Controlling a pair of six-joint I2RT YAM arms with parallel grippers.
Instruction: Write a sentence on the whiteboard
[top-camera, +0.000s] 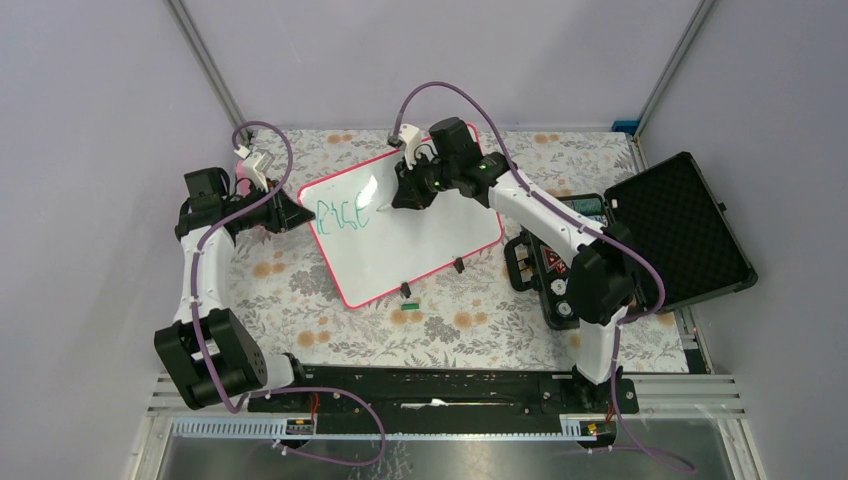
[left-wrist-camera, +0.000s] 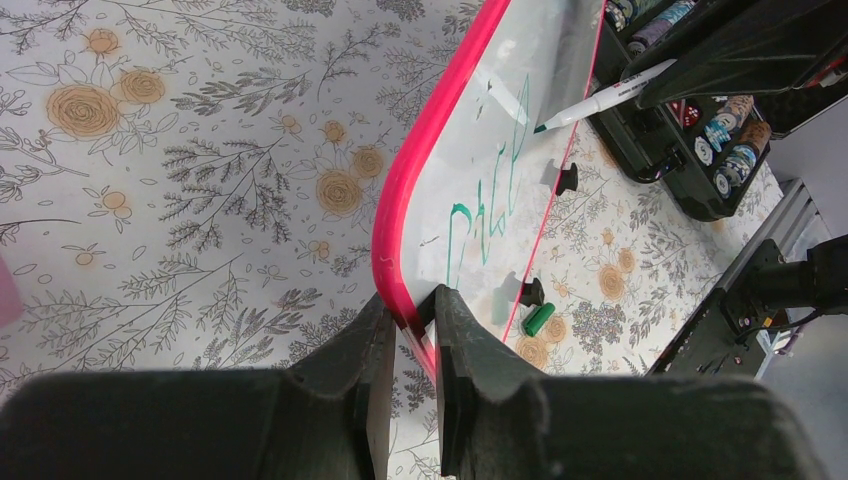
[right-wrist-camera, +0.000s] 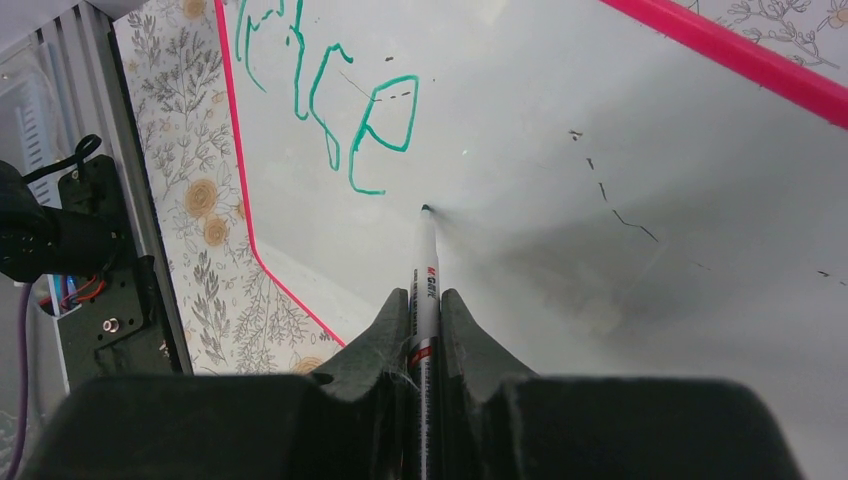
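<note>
— Floral tablecloth (top-camera: 300, 300) over the table, plain grey walls behind. Whereabouts of the whiteboard (top-camera: 420, 250)?

— Mid-table on the cloth. Long axis running left to right, right end swung a little farther from the arm bases. Pink-red frame all round.

— And the sentence (top-camera: 343, 216)?

— Green-teal scrawl at the board's left end, running along the long axis. Four or so letters, too loose to read.

— Grippers?

— Left gripper (left-wrist-camera: 415, 300) pinched onto the frame at the left short edge, fingers nearly together with the pink rim between them. Right gripper (right-wrist-camera: 426, 300) clamped on a white marker (right-wrist-camera: 427, 250), barrel squeezed between both fingers. Tip pointing toward the writing and meeting the surface just beside the last letter.

— Anything hidden or doubtful?

— Far edge of the board partly covered by the right arm in the top view. Two small black pieces (top-camera: 458, 265) along the near long edge, hard to identify. Small green cap-like bit (top-camera: 407, 291) on the cloth just off that edge. Faint dark specks on the white in the right wrist view, marks or dirt impossible to tell. Open black foam-lined case (top-camera: 680, 230) to the right, contents half behind the arm and too small to name.
</note>
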